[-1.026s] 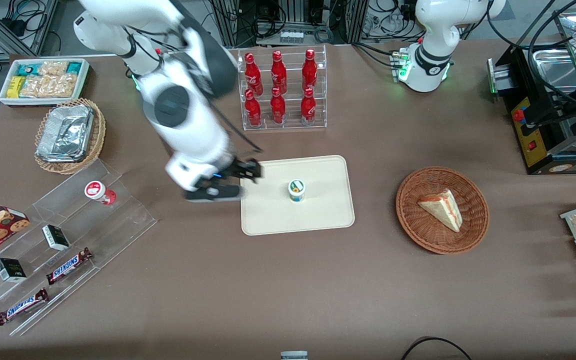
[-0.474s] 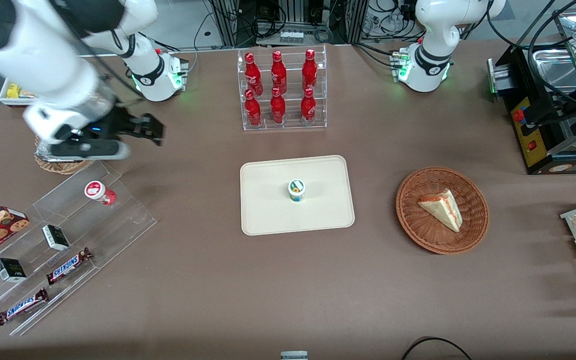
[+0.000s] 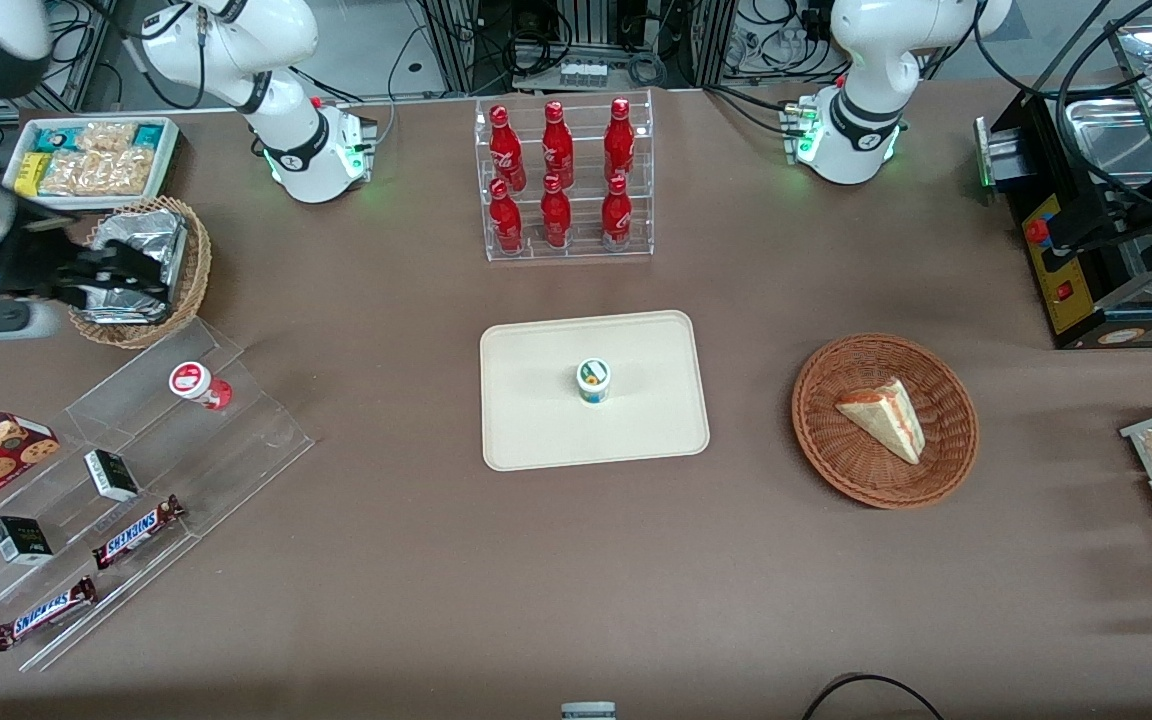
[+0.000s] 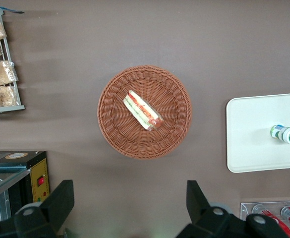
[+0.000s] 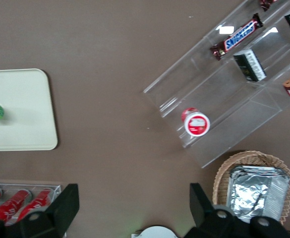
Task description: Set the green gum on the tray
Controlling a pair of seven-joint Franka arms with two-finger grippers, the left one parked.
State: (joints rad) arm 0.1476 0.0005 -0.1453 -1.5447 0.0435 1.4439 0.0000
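A clear rack (image 3: 568, 180) holds red bottles (image 3: 557, 145). Nearer the front camera than the rack, a brown basket (image 3: 946, 460) holds a sandwich (image 3: 884, 415).

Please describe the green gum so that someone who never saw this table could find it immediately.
Find the cream tray at the middle of the table, nearer the camera than the rack of red bottles. The green gum stands upright on it, alone, near its centre. Its white lid has a green and yellow label; the similar red gum sits on the clear stand, near the open hand over the foil basket.
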